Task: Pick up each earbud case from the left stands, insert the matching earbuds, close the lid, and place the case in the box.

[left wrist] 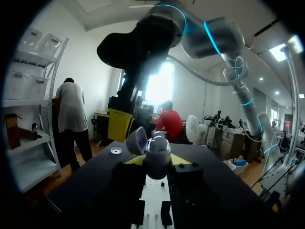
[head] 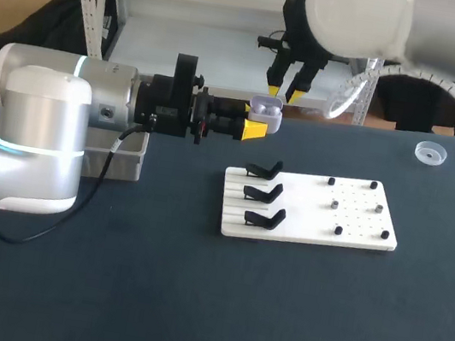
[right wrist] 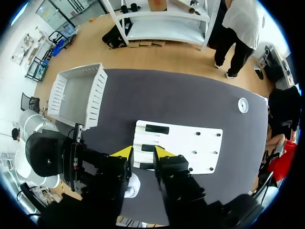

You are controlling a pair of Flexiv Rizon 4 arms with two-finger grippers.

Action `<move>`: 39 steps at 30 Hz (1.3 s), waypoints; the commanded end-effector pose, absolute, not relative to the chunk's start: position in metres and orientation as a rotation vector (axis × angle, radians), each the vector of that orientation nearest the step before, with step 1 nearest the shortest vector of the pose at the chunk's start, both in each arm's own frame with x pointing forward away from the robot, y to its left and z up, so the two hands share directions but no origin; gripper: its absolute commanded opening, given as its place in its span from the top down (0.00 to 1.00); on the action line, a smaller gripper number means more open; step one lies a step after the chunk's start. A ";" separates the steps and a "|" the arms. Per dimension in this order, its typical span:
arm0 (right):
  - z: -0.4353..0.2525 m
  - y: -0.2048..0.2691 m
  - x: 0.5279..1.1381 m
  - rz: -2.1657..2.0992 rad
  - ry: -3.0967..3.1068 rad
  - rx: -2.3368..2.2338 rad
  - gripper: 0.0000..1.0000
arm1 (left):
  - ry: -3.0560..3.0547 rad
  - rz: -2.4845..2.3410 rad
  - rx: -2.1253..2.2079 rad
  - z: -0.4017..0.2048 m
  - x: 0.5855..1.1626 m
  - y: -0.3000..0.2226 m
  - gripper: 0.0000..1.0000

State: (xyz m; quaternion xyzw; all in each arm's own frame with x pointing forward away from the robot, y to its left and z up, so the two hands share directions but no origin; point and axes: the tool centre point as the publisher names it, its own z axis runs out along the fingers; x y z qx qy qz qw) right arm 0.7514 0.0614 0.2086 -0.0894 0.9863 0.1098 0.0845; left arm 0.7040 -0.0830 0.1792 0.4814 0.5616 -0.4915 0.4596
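Note:
A pale earbud case with its lid up is held above the table, my left gripper shut on it from both sides. In the left wrist view the case sits between my yellow tips, its lid tilted back. My right gripper hangs just above and behind the case, fingers apart with nothing seen between them. From the right wrist view, my right gripper looks down on the white board, with the case off to its side. The three black stands hold no cases.
The white board with several small pegs lies mid-table. A white box stands at the table's left edge behind my left arm. A small clear round dish lies at the far right.

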 end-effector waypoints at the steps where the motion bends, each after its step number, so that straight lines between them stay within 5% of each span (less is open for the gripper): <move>1: 0.213 0.052 0.733 0.352 2.914 -0.246 0.74 | 1.381 -1.209 1.183 0.179 0.703 -0.083 1.00; 14: 0.225 0.056 0.707 0.418 2.880 -0.251 0.73 | 1.381 -1.209 1.183 0.179 0.703 -0.083 1.00; 23: 0.262 0.012 0.711 0.594 2.737 0.046 0.67 | 1.346 -1.193 1.171 0.194 0.705 -0.067 1.00; 30: 0.239 -0.008 0.689 0.633 2.748 0.126 0.54 | 1.372 -1.042 1.184 0.220 0.715 -0.001 1.00; 39: 0.219 -0.015 0.668 0.598 2.811 0.205 0.51 | 1.448 -0.896 1.139 0.225 0.743 0.114 1.00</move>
